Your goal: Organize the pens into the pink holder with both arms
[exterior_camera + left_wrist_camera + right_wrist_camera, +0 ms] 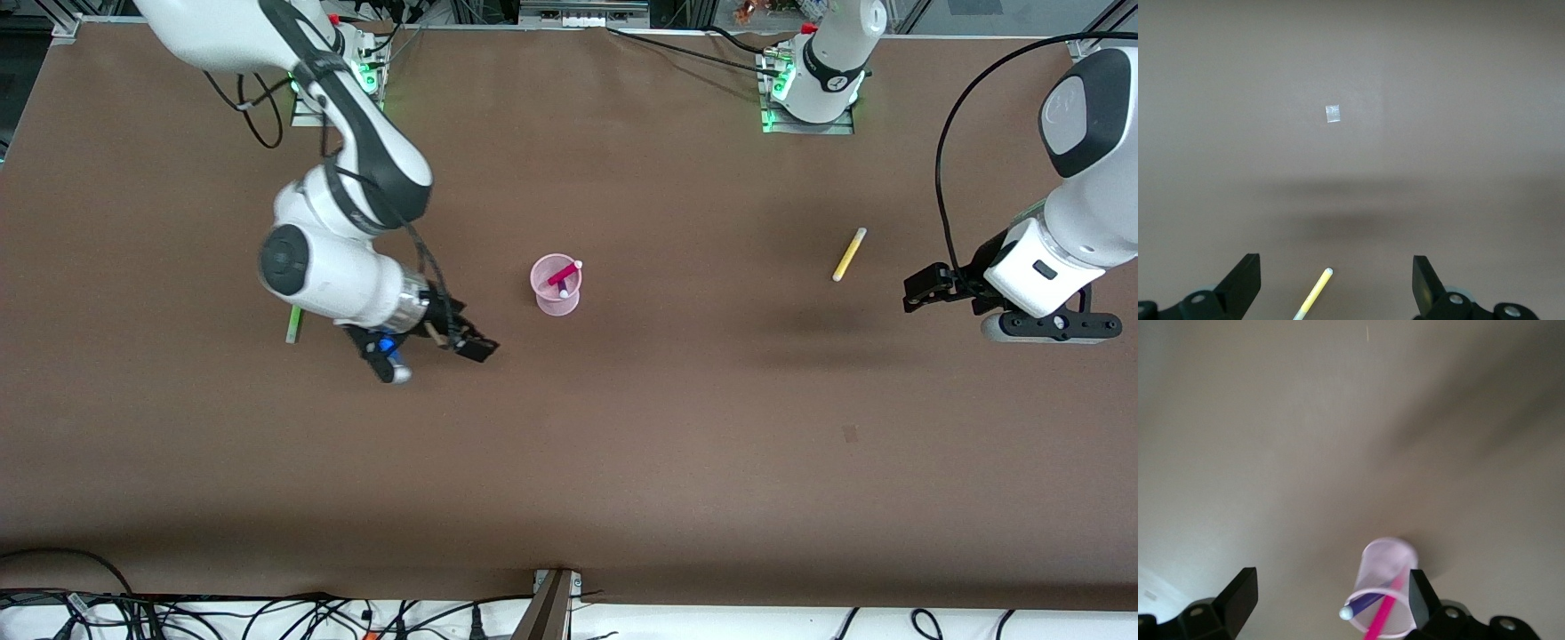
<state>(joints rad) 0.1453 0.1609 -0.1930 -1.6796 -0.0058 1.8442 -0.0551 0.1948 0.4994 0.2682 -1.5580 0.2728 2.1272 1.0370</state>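
Looking down at your brown bench (622, 427), you find the pink holder (556, 286) standing upright near the middle, somewhat closer to the robots' edge than to the camera's edge. Two pens lean inside it: the magenta-pink pen (564, 274), whose pale tip pokes over the rim, and the purple pen (562, 292), mostly hidden in the front view. In the right wrist view the same holder (1383, 588) shows the purple pen (1365, 603) and the magenta-pink pen (1382, 619) crossing inside it.

The right gripper (436, 342) hangs over the bench just beside the holder, toward the right arm's end, with its fingers spread apart and nothing between them; the right wrist view shows the gripper (1331, 603) open with the holder past its fingertips.

The green pen (294, 322) lies flat on the bench toward the right arm's end, partly hidden under that arm's wrist.

The yellow pen (849, 254) lies flat toward the left arm's end, well apart from the holder. The left gripper (925, 289) hovers near that end of the bench, just beside the yellow pen, fingers wide apart and empty. In the left wrist view the gripper (1337, 283) frames the pale end of the yellow pen (1314, 295), and a small pale square mark (1333, 114) sits on the bench surface.
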